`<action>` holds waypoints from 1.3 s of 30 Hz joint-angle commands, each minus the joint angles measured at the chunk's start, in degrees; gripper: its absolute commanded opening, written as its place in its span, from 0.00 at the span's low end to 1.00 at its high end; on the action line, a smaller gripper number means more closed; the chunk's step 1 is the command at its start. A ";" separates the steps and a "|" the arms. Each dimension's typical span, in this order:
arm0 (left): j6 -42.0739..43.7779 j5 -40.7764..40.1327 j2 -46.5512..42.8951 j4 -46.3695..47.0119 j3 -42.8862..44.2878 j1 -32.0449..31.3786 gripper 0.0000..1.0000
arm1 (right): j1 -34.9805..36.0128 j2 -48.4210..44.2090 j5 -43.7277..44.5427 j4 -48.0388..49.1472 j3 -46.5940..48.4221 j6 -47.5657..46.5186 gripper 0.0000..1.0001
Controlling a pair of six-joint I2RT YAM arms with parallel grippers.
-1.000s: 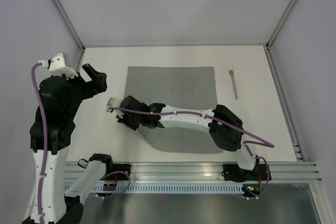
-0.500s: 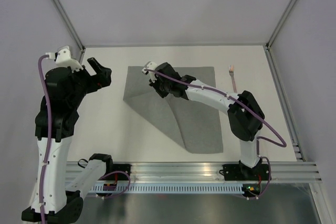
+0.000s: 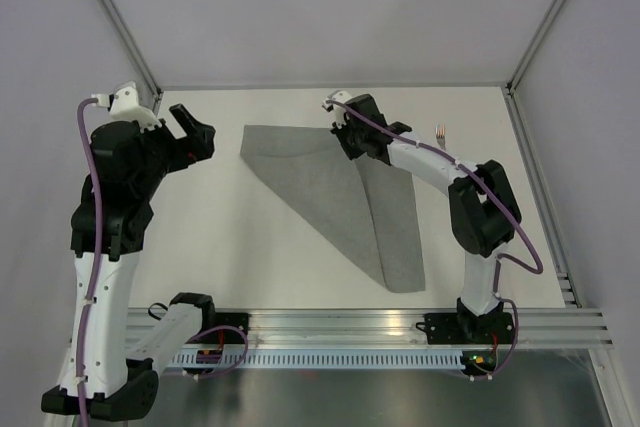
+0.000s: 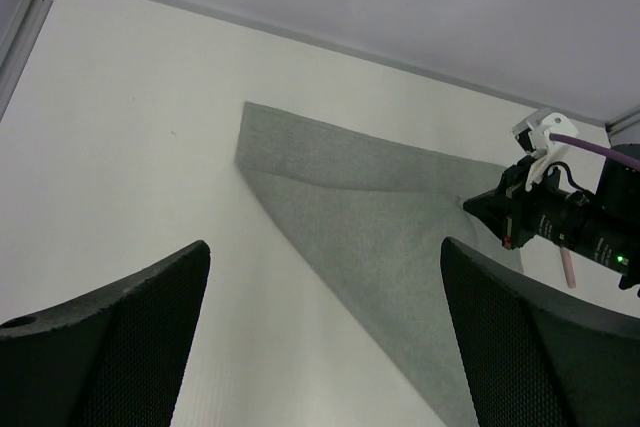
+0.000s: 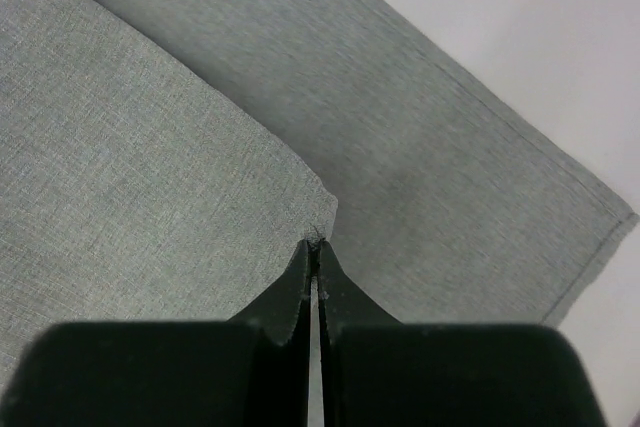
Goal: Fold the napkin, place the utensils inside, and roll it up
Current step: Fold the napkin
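Folding the napkin: one corner is clamped in the right gripper and should be laid edge-to-edge before release; the left gripper is seen empty, fingers apart.

The napkin lies on the bench, one corner at the right pincer. The fork lies just right of that pincer, apart from the napkin.

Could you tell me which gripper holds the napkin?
The right gripper, shut on a corner of the napkin; the left gripper hangs open, clear of it.
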 commanded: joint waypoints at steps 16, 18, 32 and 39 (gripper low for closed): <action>-2.69 3.93 1.34 2.79 0.85 0.20 1.00 | -11.04 -2.83 -1.39 3.04 -1.68 0.30 0.00; -2.78 4.11 1.34 2.88 0.76 0.20 1.00 | -12.09 -2.83 -1.30 3.21 -1.51 0.39 0.00; -3.31 4.20 1.60 3.41 -1.00 0.20 1.00 | -16.40 1.04 -2.71 2.42 3.23 0.39 0.00; -3.31 4.20 1.78 3.76 -1.26 0.20 1.00 | -17.28 3.58 -2.44 1.72 5.52 0.39 0.00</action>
